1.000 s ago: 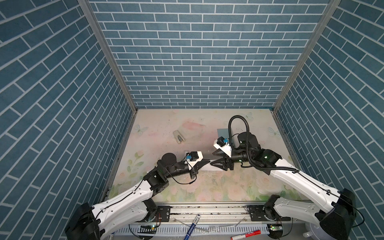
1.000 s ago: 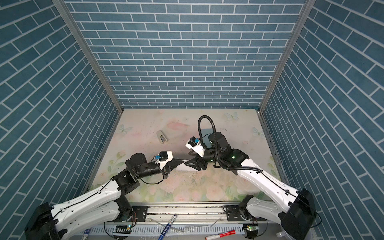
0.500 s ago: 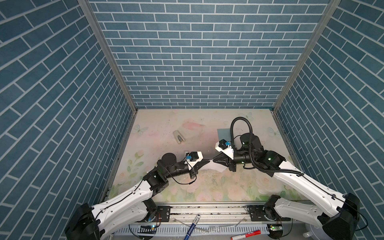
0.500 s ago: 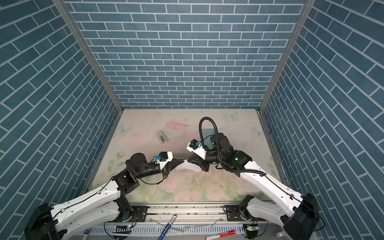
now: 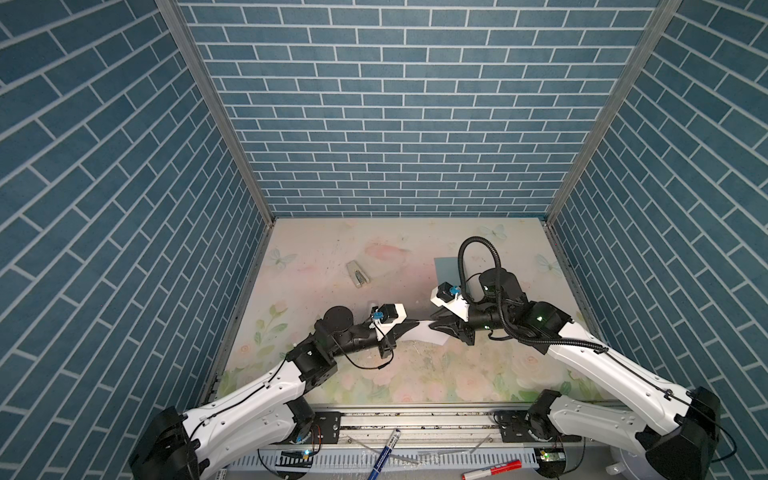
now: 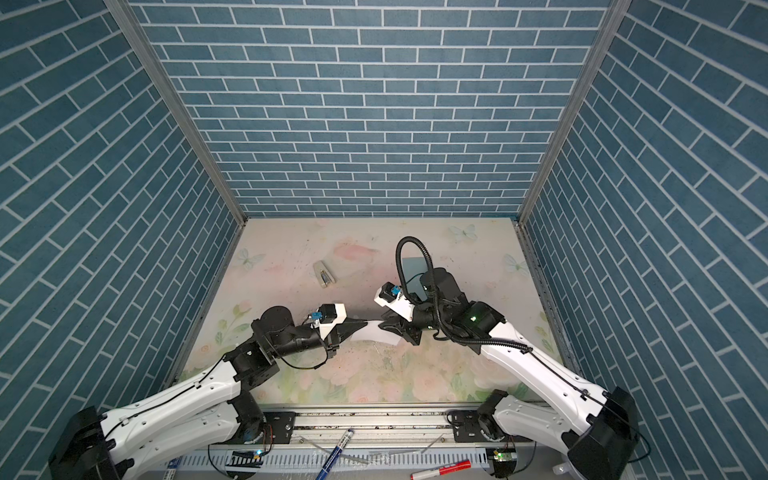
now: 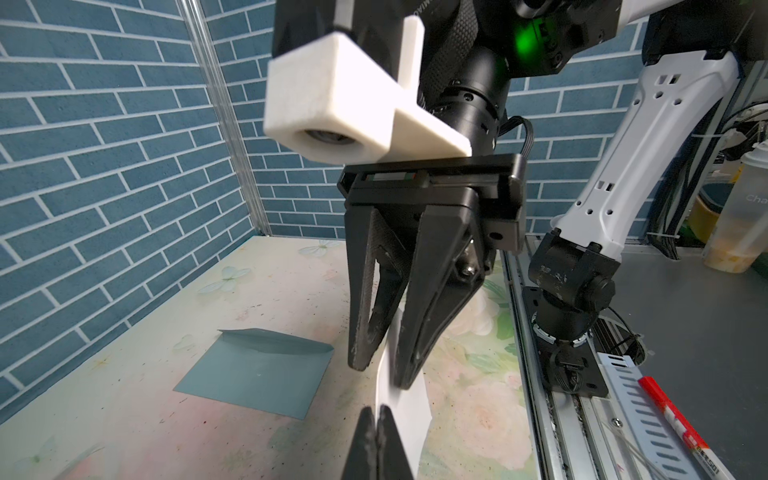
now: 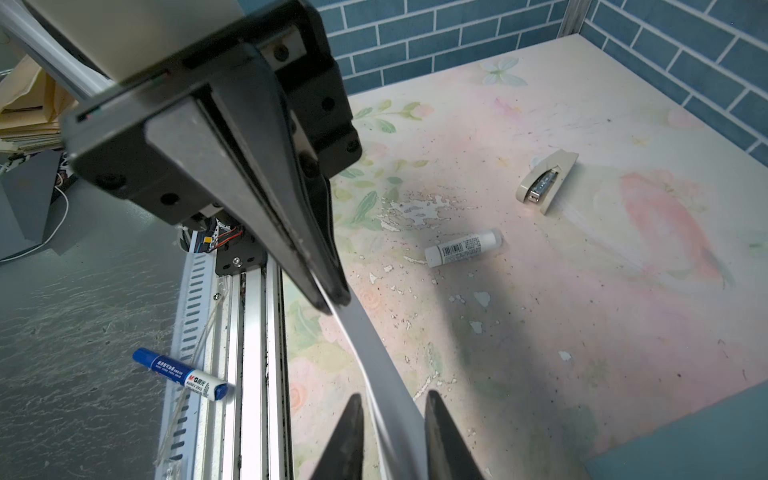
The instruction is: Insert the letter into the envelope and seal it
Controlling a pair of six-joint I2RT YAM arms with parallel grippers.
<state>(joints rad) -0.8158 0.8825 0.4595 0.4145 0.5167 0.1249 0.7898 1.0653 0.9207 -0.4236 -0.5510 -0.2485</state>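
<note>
The letter [image 5: 424,331] hangs in the air above the table [image 5: 316,249], near its middle, strung between the two grippers. It shows as a narrow white strip. In both top views its long axis runs side to side, one end pointing at the left arm and the other at the right. The strip bows along its length in the right wrist view [image 8: 374,353].

The left gripper [image 5: 414,323] has its fingers pressed together on the letter's left end, pinching it [image 7: 376,419]. The right gripper [image 5: 434,327] faces it, with its fingers [image 8: 353,419] a little spread and the sheet passing between them. I cannot tell whether the pads touch the paper.

The envelope [image 5: 445,270] lies flat on the table behind the right gripper, apart from the letter [image 7: 257,374].
</note>
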